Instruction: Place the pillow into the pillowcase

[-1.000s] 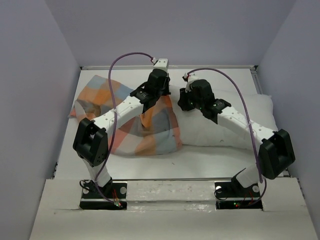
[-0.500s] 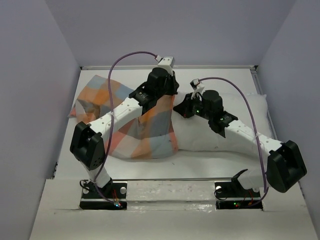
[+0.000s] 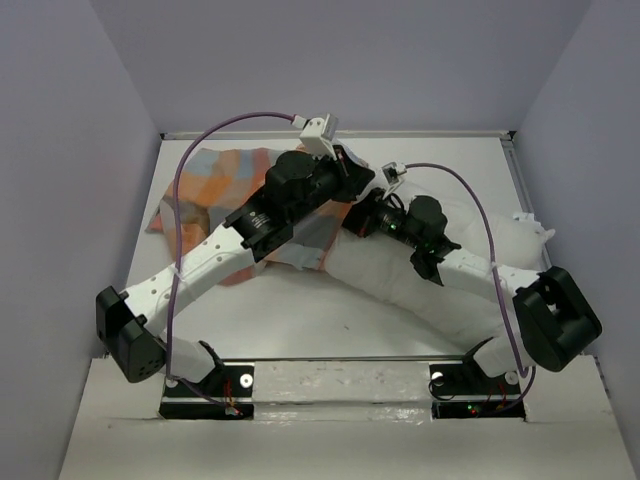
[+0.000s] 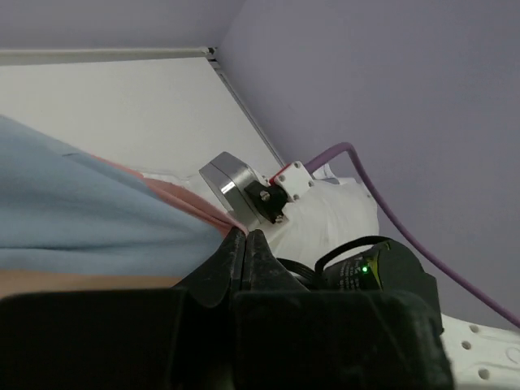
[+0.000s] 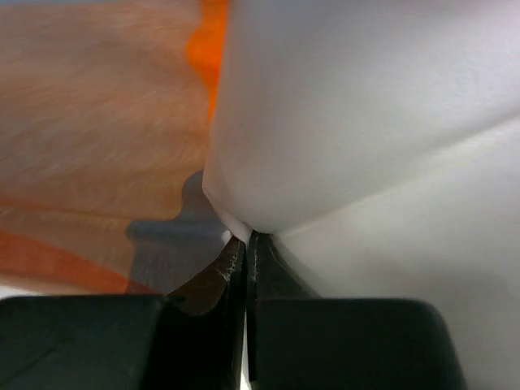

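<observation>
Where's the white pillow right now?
Seen from above, the pillow lies on the right half of the table. Its left end is pinched by the right gripper and meets the pillowcase near the middle.

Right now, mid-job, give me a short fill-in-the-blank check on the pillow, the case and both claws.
The left claw is shut on the ____.
The right claw pinches the plain ____ pillow.
In the top view, the pillow lies mostly to the ____ of the pillowcase.
Missing words: pillowcase; white; right.
</observation>
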### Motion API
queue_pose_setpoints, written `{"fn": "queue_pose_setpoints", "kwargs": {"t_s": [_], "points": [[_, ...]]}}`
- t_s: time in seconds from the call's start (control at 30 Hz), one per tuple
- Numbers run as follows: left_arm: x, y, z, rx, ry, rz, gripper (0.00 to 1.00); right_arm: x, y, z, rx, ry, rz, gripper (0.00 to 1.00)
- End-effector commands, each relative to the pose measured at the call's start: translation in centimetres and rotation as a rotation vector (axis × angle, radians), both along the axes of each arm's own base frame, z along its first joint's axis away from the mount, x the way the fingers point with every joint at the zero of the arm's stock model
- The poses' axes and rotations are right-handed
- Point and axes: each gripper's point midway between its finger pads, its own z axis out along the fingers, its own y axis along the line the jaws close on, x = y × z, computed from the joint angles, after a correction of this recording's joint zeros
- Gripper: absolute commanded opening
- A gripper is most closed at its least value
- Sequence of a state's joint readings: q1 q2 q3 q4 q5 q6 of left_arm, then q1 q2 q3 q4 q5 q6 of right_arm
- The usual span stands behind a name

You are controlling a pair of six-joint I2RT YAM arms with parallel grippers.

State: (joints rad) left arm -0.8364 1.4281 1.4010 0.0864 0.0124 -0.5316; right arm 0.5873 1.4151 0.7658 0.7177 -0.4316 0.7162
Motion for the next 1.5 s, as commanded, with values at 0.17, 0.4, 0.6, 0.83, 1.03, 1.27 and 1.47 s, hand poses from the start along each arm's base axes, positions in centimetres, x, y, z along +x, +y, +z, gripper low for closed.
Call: {"fn": "queue_pose_setpoints", "kwargs": {"t_s": [0.17,0.4,0.6,0.83,1.03,1.27,1.47], "points": [[-0.2,0.4,4.0,-0.132,-0.039,0.03,0.0,-2.6,-0.8,5.7,0.241,-0.075,0.025,0.0],[1.1,-0.7,2.2,-0.028,-0.016,0.025,0.0,-4.2,-2.4,5.2,0.056,-0.113,-0.002,0.0],[1.9,-1.2,-5.8,0.092,0.109,0.02,0.03,1.9,-4.4,3.0,0.007,-0.035,-0.184,0.0],[0.8,2.9,-3.5,0.081,0.018,0.147,0.78,7.5,-6.3,-1.2,-0.025,0.129,-0.285,0.0],[-2.9,8.4,-6.6,0.209,-0.009,0.338,0.71,9.9,-7.2,-1.0,-0.121,0.14,-0.362,0.0],[-8.2,7.1,-17.2,0.466,0.046,0.327,0.66,11.3,-7.9,-0.1,-0.206,0.147,-0.421,0.13],[-8.2,5.9,-20.4,0.554,0.038,0.324,0.66,10.6,-8.6,-0.2,-0.286,0.146,-0.418,0.34]]}}
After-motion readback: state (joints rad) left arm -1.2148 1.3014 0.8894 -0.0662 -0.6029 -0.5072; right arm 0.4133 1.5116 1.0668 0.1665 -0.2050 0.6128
